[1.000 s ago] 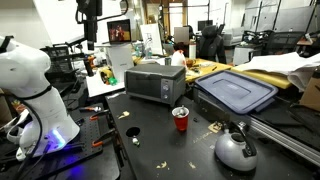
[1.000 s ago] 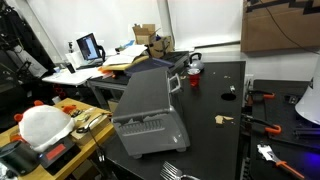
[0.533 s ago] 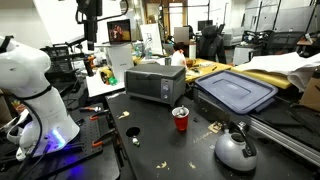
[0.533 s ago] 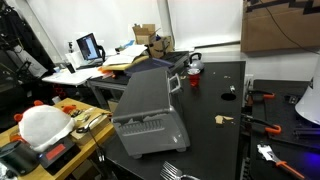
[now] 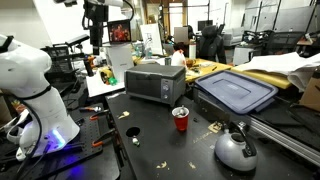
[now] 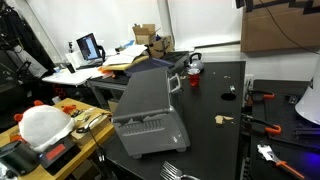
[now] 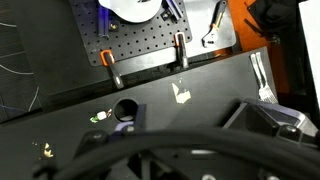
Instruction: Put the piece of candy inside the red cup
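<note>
- Two things matter in an exterior view. The red cup (image 5: 180,119) stands upright with its mouth up, so it can take a drop from above. A small white and green scrap I take for the piece of candy (image 5: 132,131) lies loose on the black surface (image 5: 150,152), apart from the cup.
- Both sit well below the tool (image 5: 94,42), which hangs high above the white arm base (image 5: 25,80). It is too dark and small here, so I cannot tell whether its jaws are apart or together.
- A toaster oven (image 5: 155,83), silver kettle (image 5: 236,150) and grey bin lid (image 5: 238,92) ring the cup but leave its mouth open from above.
- In an exterior view from beyond the oven, the red cup (image 6: 194,82) stands just beside the kettle. The likely piece of candy (image 6: 222,119) lies in the open. The tool is not clearly shown. Cluttered desks and a monitor (image 6: 89,46) mark a crowded workshop.
- In the wrist view, the piece of candy (image 7: 181,94) lies on bare surface beneath the tool.
- A dark ring (image 7: 125,110) near it is the hole in the black surface.
- Orange clamps (image 7: 106,60) pin a perforated board (image 7: 140,45) at the surface's edge.
- The tool is a dark blur across the lower part of the view, its jaws wide open.
</note>
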